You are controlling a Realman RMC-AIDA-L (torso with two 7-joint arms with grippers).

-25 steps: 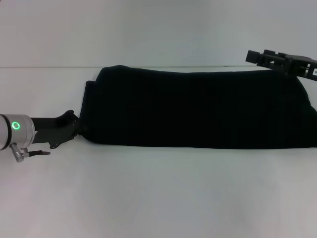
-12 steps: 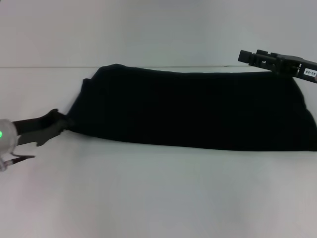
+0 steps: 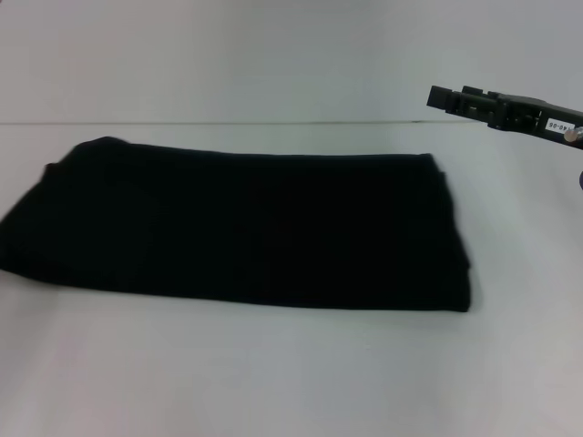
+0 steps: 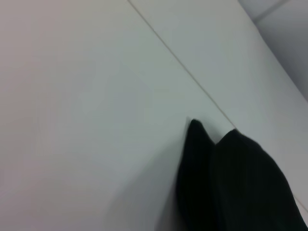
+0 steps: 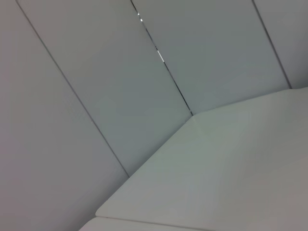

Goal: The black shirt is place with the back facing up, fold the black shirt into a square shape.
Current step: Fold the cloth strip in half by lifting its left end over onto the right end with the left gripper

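The black shirt (image 3: 246,223) lies on the white table as a long folded band, stretching from the left edge of the head view to right of the middle. No lettering shows on it. Its right end is a straight folded edge. One dark end of it also shows in the left wrist view (image 4: 231,183), held in my left gripper. My left gripper is out of the head view, and its fingers do not show in its wrist view. My right gripper (image 3: 439,96) hovers at the far right, above and beyond the shirt's right end, apart from it.
The white table (image 3: 291,373) meets a pale wall along its far edge (image 3: 273,123). The right wrist view shows only grey wall panels (image 5: 120,72) and a corner of the table (image 5: 216,168).
The shirt has slid well to the left, so its right end now lies inside the view. My left arm has left the head view. My right gripper has shifted slightly left.
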